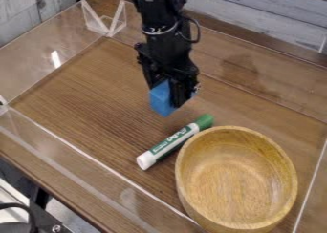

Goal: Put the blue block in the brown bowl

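The blue block [163, 99] hangs above the wooden tabletop, clamped between the black fingers of my gripper [166, 92], which points straight down and is shut on it. The block's lower half shows below the fingertips. The brown bowl [236, 176] stands at the lower right, empty, well below and to the right of the block.
A white-and-green marker pen [173, 144] lies on the table between the gripper and the bowl's rim. Clear acrylic walls [52, 132] ring the table. A small clear stand [102, 22] sits at the back left.
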Controlling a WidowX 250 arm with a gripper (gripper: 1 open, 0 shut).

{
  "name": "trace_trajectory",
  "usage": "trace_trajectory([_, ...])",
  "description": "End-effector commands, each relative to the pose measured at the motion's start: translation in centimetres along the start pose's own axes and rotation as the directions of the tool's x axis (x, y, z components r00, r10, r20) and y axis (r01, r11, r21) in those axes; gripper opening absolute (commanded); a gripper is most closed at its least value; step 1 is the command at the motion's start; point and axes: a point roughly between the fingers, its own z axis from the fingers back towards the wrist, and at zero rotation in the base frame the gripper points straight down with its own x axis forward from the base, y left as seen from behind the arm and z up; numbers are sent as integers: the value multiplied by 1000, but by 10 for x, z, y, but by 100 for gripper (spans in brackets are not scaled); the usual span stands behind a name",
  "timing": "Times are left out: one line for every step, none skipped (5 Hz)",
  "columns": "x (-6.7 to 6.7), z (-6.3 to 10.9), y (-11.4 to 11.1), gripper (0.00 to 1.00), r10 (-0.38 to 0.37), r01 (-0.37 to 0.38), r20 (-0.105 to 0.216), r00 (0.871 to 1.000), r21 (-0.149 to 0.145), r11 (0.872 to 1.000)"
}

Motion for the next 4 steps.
trace_trajectory([12, 14, 3, 0, -4, 3, 69, 998, 26, 1000])
trace_trajectory([9, 17, -6, 0, 4, -6, 66, 998, 29, 1000])
trace_trajectory([6, 21, -14, 0, 10, -12, 62, 998, 33, 999])
trace_trajectory([3, 25, -26, 0, 15, -17, 59, 998, 35, 999])
